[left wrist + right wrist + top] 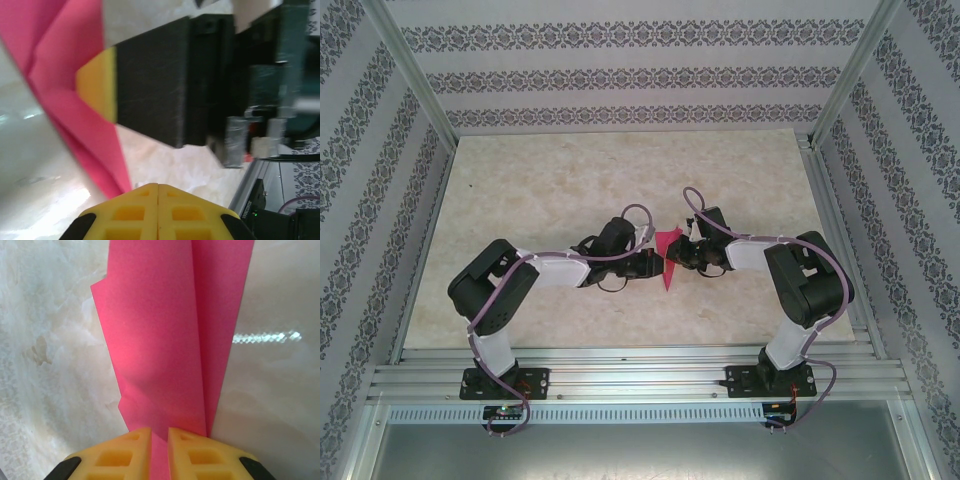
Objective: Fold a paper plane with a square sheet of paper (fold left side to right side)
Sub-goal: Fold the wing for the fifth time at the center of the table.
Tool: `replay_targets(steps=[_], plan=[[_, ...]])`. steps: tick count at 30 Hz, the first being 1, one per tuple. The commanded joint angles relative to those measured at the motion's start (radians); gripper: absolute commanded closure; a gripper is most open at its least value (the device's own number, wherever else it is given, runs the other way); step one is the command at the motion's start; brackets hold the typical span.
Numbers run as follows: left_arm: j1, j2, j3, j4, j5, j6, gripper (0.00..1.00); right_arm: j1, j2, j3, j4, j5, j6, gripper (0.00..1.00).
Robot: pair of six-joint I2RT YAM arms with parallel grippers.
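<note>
**Two grippers at a nearly finished plane, mid-table**

The right gripper [159,436] is at the plane but not yet clamped on it. Its yellow fingers [131,452] stand almost together, and a strip of pink paper fills the narrow slot between them. The left gripper [158,192] is fully closed, pad against pad. In its wrist view the plane's sharp tip ends just beside those pads, to their left, and no paper can be made out between them.

From the right gripper the plane runs away as a long narrow form of several layers. One straight crease runs along its length and an overlapping flap gives it a stepped edge on one side. From above it is a slim kite with its point toward the arm bases. It sits between the two grippers near the centre of the table [540,190], partly raised off the surface.

Progress, as judged: the square outline is gone and the left-to-right fold and the nose folds appear done, so the task is far along. What seems left is to press the last crease flat, let go and lay the plane down. The far end of the plane is out of view, so whether the wings match cannot be told.
</note>
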Motion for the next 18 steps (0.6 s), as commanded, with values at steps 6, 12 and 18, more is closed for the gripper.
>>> replay_targets(steps=[6,12,18], plan=[[-0.035,0.095,0.044,0.074,-0.024,-0.043,0.92,-0.005,0.041,-0.025,-0.028,0.044,0.012,0.83],[-0.05,0.158,0.05,0.066,-0.055,-0.058,0.91,-0.006,0.039,-0.025,-0.015,0.036,0.026,0.83],[-0.069,0.171,0.028,-0.021,-0.115,-0.068,0.91,-0.009,0.004,-0.021,0.019,0.017,0.051,0.83]])
